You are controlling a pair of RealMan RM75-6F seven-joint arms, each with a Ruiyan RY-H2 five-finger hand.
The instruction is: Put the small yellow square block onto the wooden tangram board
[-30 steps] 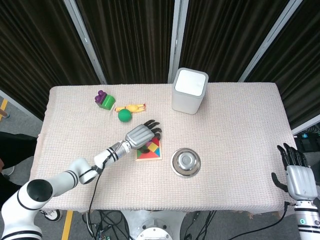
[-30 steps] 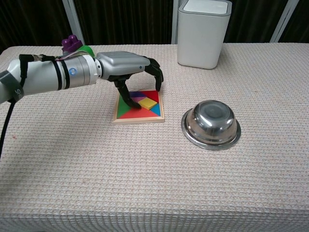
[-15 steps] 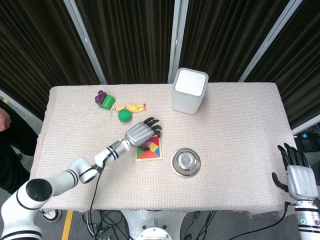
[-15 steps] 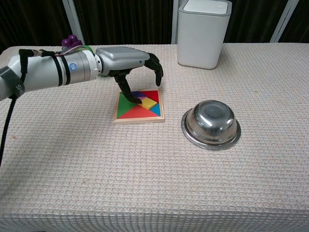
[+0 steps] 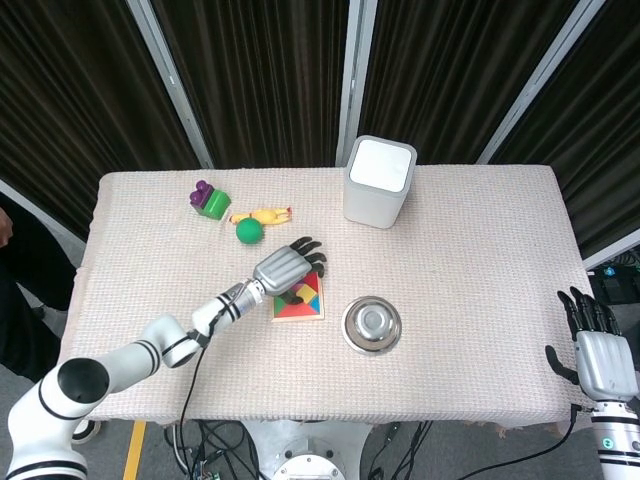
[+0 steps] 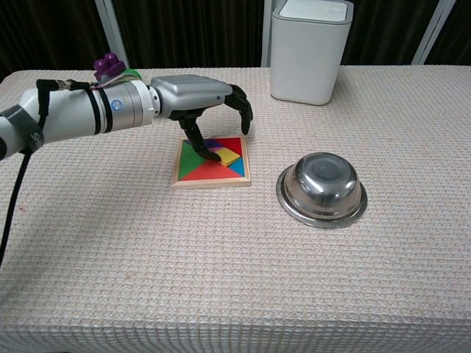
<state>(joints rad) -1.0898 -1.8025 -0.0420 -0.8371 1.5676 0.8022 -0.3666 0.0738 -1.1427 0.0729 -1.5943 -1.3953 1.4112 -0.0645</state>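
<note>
The left arm is reaching across the table (image 5: 480, 280) from about 8 o'clock toward the centre, its forearm lying low and nearly level in the chest view, and the left hand (image 6: 197, 95) is hovering palm down over the wooden tangram board (image 6: 211, 180). Its fingers (image 6: 243, 110) are curling downward and standing apart from each other, while the thumb is pointing down at the board with its tip touching, or sitting just above, the small yellow square block (image 6: 229, 157); which of the two cannot be told. Nothing is being gripped by this hand. The block is lying flat on the board among the red, green, blue and purple pieces, toward the board's 1 o'clock part. In the head view the left hand is covering the board's 10 o'clock corner. The right hand (image 5: 600, 355) is resting off the table's edge at about 4 o'clock, palm down, fingers spread and holding nothing. A steel bowl (image 6: 321, 187) is sitting upside down just at 3 o'clock of the board, and a white box (image 6: 309, 48) is standing at 1 o'clock.
</note>
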